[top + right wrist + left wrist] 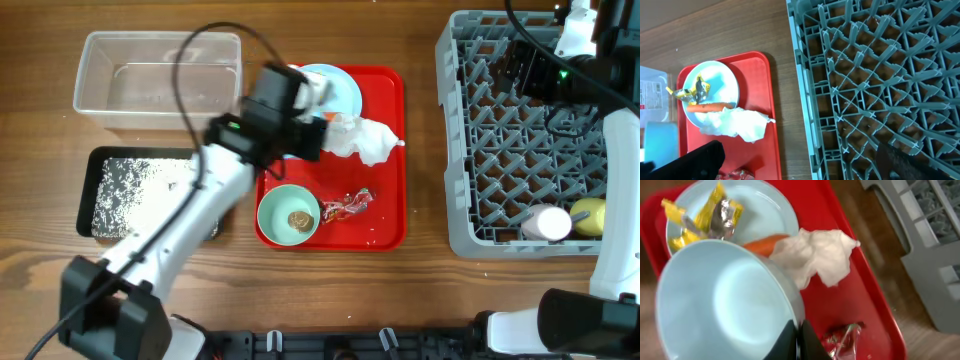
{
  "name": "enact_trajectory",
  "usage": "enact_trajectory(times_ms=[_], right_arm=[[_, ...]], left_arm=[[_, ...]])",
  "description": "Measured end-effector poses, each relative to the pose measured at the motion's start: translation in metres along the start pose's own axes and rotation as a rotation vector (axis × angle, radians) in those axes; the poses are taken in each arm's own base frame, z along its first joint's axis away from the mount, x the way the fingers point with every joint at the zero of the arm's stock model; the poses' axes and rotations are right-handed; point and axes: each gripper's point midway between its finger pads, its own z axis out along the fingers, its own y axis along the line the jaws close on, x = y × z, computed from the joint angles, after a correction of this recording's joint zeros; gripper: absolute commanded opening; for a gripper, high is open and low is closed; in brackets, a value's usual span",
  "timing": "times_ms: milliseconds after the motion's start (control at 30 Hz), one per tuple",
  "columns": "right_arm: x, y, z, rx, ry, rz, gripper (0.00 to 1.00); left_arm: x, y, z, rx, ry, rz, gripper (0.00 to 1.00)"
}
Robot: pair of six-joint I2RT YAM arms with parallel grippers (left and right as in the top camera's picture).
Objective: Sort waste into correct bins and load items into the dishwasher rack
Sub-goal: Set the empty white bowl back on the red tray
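Brown wood-grain bench (420,290) across the whole overhead view. At 10 o'clock, clear plastic tub (130,90). At 8 o'clock, black tray (85,200), strewn with white rice grains (125,195). Centre: flat red tray (385,200). At its 12 o'clock, round light-blue plate (760,210) carrying yellow and silver wrappers (710,217) and an orange carrot piece (762,244). Crumpled white napkin (815,255) touching the carrot, draped from the plate rim onto the tray. At the tray's 7 o'clock, teal bowl (275,205) holding a small brown lump (299,220), with a red wrapper (347,206) just beside at 3 o'clock. Left claw (799,337) pressed together, pinching the rim of a pale-blue bowl (720,305) above the tray. At 3 o'clock, large grey dishwasher rack (470,150), with pink cup (545,222) and yellow cup (590,213) in its 5 o'clock corner. Right claw (802,160) spread wide above the rack.
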Motion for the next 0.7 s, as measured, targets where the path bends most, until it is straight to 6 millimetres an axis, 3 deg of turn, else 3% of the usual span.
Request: enact_trajectory(times_ms=[100, 200, 267, 400, 433, 467, 533, 600, 700], right_arm=[[0.002, 0.000, 0.000, 0.001, 0.010, 0.001, 1.00], [0.004, 0.000, 0.000, 0.002, 0.014, 0.001, 1.00], [0.004, 0.000, 0.000, 0.002, 0.016, 0.002, 1.00], [0.005, -0.001, 0.000, 0.002, 0.021, -0.001, 0.99], [0.005, -0.001, 0.000, 0.002, 0.021, -0.001, 1.00], [0.005, -0.001, 0.000, 0.002, 0.021, -0.001, 1.00], [0.005, -0.001, 0.000, 0.003, 0.021, -0.004, 1.00], [0.005, -0.001, 0.000, 0.002, 0.021, -0.004, 1.00], [0.005, -0.001, 0.000, 0.002, 0.021, -0.004, 0.99]], left_arm=[[0.001, -0.022, 0.006, -0.084, -0.020, 0.091, 0.04], [0.015, -0.005, 0.017, -0.180, 0.036, 0.094, 0.04], [0.024, -0.001, 0.043, -0.198, 0.080, 0.099, 0.04], [0.034, -0.037, 0.062, -0.146, 0.088, 0.169, 0.04], [0.036, -0.044, 0.063, -0.136, 0.089, 0.183, 0.10], [0.039, -0.054, 0.063, -0.123, 0.091, 0.202, 0.48], [0.042, -0.065, 0.063, -0.108, 0.091, 0.221, 0.69], [0.045, -0.073, 0.063, -0.098, 0.092, 0.224, 0.74], [0.044, -0.068, 0.061, -0.108, 0.095, 0.182, 0.77]])
